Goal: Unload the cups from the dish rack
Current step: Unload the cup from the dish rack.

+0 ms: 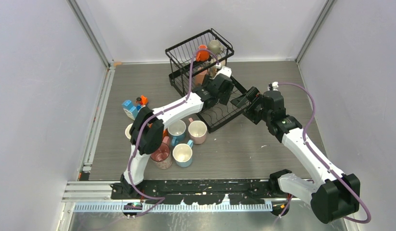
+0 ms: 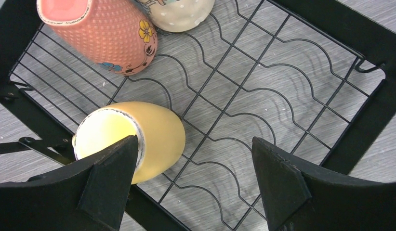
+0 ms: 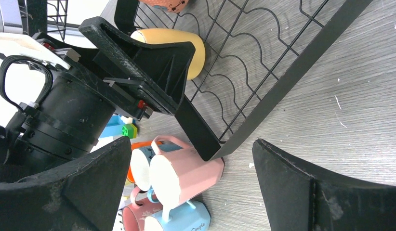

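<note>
- The left fingers (image 2: 109, 185) are spread wide above the lower tray of the dish rack (image 2: 340, 30). One finger is right at the mouth of the yellow cup (image 2: 157, 137), and the other hangs well apart from it over bare wire.
- The yellow cup lies on its side at the tray's near edge, with its mouth turned toward the wrist. To my eye the finger is lined up to slip inside the rim and pinch the wall. I cannot tell whether it is touching the cup yet.
- Further in on the same tray are a salmon cup (image 2: 104, 33) and a cream dotted cup (image 2: 179, 12), just beside each other. They look like later picks.
- The rack's upper basket holds an orange cup (image 1: 202, 53) and a grey cup (image 1: 214, 46).
- The right fingers (image 3: 90, 192) are also spread and hold nothing. They hover just outside the rack's front corner, probably kept back so the two arms don't crowd each other.
- The unloaded cups (image 1: 183, 155) are grouped on the desk (image 1: 244, 149) at the rack's near-left side, within the left arm's easy reach.
- A pink cup (image 3: 186, 173) stands just beside the rack's corner and could get bumped.
</note>
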Controlling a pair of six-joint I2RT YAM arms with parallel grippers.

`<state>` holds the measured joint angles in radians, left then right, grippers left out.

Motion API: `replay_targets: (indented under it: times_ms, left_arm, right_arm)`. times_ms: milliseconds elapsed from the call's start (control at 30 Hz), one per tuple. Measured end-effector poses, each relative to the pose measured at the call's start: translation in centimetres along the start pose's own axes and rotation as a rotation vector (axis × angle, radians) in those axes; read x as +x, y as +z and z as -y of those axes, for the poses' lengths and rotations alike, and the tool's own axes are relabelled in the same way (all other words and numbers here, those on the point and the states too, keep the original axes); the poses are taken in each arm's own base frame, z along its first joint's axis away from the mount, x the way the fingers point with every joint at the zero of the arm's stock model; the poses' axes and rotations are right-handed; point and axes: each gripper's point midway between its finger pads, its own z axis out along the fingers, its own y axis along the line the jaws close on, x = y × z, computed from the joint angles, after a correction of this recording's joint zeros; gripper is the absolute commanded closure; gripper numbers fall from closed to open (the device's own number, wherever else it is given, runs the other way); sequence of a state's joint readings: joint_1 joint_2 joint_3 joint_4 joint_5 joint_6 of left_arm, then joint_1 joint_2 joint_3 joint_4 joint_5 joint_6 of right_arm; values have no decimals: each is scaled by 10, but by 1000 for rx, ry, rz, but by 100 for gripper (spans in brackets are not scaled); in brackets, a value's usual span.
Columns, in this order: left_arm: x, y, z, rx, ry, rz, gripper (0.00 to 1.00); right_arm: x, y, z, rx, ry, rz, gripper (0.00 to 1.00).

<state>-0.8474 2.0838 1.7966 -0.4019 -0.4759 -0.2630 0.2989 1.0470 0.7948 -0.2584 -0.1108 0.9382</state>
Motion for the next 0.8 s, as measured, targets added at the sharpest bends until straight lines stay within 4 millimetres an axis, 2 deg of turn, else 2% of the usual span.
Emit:
replay_targets:
  times_ms: [267, 433, 633, 800]
  left_arm:
    - [2, -8, 10, 26, -6, -9, 12]
    - [1, -12, 9, 26, -4, -8, 12]
    - [3, -19, -1, -6, 16, -3, 12]
    - [-1, -23, -18, -77, 66, 18, 11]
  right_arm:
    - [1, 0, 1, 0, 1, -4, 0]
    - [1, 0, 1, -1, 2, -4, 0]
    - [1, 0, 0, -2, 3, -3, 0]
    - [1, 0, 0, -3, 3, -3, 0]
